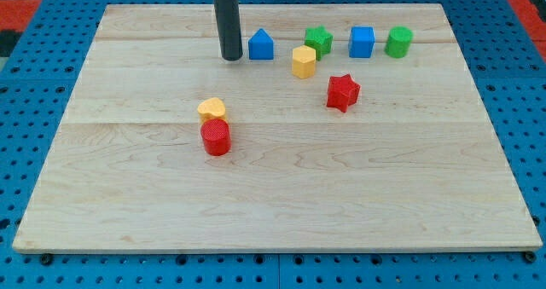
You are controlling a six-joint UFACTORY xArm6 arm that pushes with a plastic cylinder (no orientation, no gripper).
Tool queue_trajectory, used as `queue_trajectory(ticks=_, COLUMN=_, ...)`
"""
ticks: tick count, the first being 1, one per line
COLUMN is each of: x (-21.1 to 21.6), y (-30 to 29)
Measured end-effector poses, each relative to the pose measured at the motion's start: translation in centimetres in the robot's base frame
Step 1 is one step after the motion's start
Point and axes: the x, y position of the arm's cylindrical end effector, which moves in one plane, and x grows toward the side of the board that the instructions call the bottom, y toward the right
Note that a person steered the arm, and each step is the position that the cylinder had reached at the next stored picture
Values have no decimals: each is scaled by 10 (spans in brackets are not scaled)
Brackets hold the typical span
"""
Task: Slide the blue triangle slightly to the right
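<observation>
Our tip [231, 58] rests just left of the blue triangle [261, 45] (no fingers here, only a rod). Right of the triangle sits a yellow block [304, 61].

A light wooden board [273, 187] lies on a blue perforated surface [34, 59]. Near the view's top sit 4 blocks: a yellow hexagonal block [304, 60], a green star-like block [319, 40] just behind it, a blue cube [362, 42] and a green cylinder [398, 42] near the cube on its right. Below them, apart, lies a red star [343, 92]. Left of centre, a yellow heart-like block [212, 110] touches a red cylinder [216, 138] just below it.
</observation>
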Motion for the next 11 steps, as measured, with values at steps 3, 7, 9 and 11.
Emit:
queue_trajectory(ticks=3, x=-26, y=26)
queue_trajectory(ticks=7, x=-47, y=43)
queue_trajectory(ticks=9, x=-47, y=58)
queue_trajectory(ticks=11, x=-49, y=-17)
